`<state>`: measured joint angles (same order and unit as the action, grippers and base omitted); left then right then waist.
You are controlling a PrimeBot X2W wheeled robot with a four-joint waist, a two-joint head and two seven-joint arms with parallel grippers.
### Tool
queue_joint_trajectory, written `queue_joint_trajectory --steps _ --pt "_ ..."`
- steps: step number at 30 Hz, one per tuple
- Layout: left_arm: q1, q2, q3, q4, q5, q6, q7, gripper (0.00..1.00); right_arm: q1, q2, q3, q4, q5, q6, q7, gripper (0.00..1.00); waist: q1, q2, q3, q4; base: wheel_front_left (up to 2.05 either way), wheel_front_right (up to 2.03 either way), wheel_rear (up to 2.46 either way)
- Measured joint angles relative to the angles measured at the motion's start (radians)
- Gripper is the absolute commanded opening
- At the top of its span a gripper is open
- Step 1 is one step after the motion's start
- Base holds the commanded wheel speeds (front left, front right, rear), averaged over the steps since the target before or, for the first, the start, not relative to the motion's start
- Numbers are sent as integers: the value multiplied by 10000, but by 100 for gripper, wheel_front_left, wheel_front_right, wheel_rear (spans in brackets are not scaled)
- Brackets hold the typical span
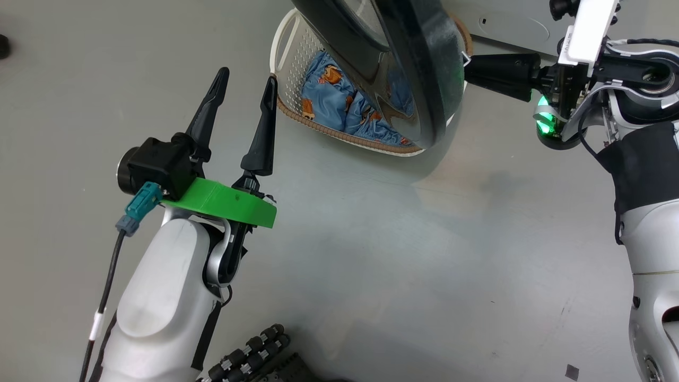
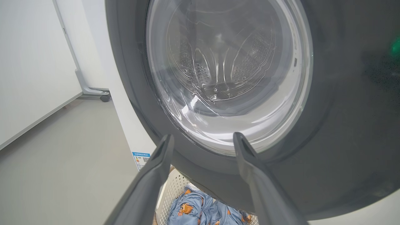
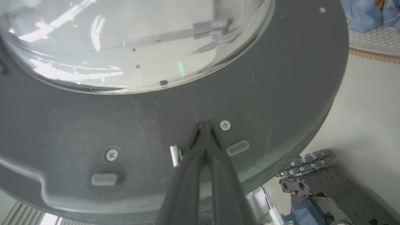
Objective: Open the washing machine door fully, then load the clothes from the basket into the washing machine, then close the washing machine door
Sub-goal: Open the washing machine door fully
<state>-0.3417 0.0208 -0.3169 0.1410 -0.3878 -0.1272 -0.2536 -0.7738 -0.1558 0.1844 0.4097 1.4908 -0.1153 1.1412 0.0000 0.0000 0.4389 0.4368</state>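
Observation:
The washing machine door point(image 1: 424, 69) stands swung out over the basket point(image 1: 289, 53), its black rim wide and glossy. Light-blue printed clothes point(image 1: 329, 101) lie in the basket, partly hidden by the door. My left gripper point(image 1: 248, 77) is open and empty, to the left of the basket and short of the door. In the left wrist view its fingers point(image 2: 203, 137) point at the door's clear glass point(image 2: 228, 72), with the white washing machine point(image 2: 125, 109) behind it. My right gripper point(image 3: 203, 125) is shut with nothing held, its tips against the door's dark inner face point(image 3: 281, 78).
A white panel on a caster foot point(image 2: 93, 92) stands left of the machine. My own wheeled base point(image 1: 249, 355) shows at the bottom of the head view. Grey floor point(image 1: 398, 239) spreads between my arms.

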Motion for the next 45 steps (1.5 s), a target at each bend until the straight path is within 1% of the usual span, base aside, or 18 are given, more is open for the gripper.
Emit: queue_joint_trajectory --steps 10,15,21,39,45 --pt "116 0 -2 -100 -15 0 0 100 391 399 364 -341 -54 19 -226 0 0 0 14 157 0 0 0" --pt "128 0 -12 -167 -88 0 0 100 681 658 642 -493 27 115 -359 0 0 0 -4 238 0 0 0" --pt "134 0 -13 -182 -100 0 0 100 911 677 920 -570 58 115 -416 0 0 0 -12 293 0 0 0" --pt "137 0 -44 -190 -178 0 0 100 1281 715 1597 -732 518 119 -1097 0 0 0 -10 428 0 0 0" --pt "139 0 -54 -186 -188 0 0 100 1295 713 1988 -802 1060 121 -1367 0 0 0 -20 455 0 0 0"
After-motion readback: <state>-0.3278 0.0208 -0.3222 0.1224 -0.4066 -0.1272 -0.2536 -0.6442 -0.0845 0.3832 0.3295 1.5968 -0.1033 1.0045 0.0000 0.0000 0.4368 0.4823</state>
